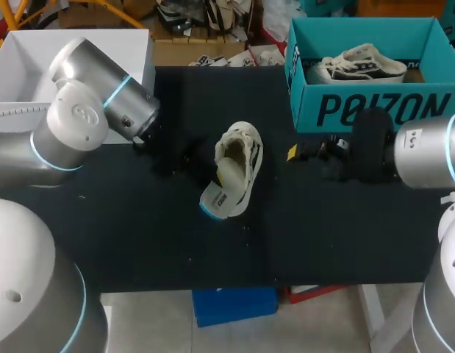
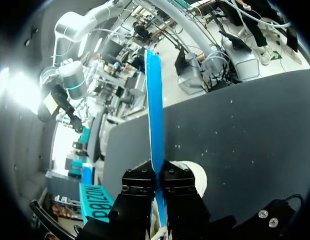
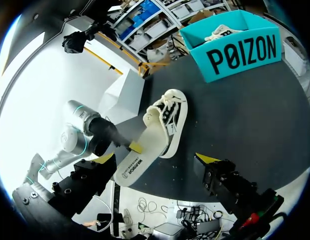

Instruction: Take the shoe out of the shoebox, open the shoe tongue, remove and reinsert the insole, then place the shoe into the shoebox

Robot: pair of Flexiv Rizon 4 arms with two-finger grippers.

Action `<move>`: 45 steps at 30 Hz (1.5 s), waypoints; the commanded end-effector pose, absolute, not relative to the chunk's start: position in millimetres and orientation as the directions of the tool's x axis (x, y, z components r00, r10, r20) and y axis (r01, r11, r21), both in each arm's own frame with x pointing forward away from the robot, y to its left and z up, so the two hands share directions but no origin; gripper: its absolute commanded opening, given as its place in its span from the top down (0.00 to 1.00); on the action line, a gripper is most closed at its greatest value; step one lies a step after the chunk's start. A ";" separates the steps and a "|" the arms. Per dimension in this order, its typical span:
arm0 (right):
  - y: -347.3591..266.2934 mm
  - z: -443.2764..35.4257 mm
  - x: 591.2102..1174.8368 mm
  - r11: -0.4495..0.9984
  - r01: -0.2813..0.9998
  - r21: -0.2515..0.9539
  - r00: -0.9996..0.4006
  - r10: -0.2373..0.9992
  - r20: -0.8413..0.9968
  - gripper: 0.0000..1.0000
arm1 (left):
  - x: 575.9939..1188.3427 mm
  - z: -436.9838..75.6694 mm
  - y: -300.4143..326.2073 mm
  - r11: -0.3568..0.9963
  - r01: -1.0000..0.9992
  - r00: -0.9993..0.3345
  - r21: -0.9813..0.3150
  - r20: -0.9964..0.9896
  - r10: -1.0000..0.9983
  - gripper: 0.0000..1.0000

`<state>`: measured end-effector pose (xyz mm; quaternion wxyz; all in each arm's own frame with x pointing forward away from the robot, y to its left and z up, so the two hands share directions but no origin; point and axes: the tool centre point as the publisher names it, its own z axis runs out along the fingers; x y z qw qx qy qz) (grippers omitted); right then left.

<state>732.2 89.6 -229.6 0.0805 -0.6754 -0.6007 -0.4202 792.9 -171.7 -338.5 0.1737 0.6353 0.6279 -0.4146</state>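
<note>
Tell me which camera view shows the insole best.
The right wrist view: the insole shows its broad cream top face, half out of the shoe. The head view shows it foreshortened over the shoe. The left wrist view shows only its blue edge, pinched in the left end effector.

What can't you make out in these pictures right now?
Left wrist view: the left gripper covers most of the shoe; the insole shows only edge-on.
Right wrist view: the shoe's upper hides how deep the insole sits.
Head view: the shoebox wall hides part of the second shoe.
</note>
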 end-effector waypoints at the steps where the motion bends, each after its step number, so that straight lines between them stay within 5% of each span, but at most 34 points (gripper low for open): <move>1: 91.4 -229.8 732.2 -0.267 0.879 0.396 -0.072 0.746 0.662 0.00 | 804.1 -346.8 -183.1 -0.155 0.942 -0.127 -0.297 -0.745 0.655 1.00; 45: 91.4 -229.8 732.2 -0.267 0.879 0.396 -0.072 0.746 0.662 0.00 | 850.4 -362.2 -196.7 -0.026 0.984 -0.112 -0.176 -0.728 0.676 1.00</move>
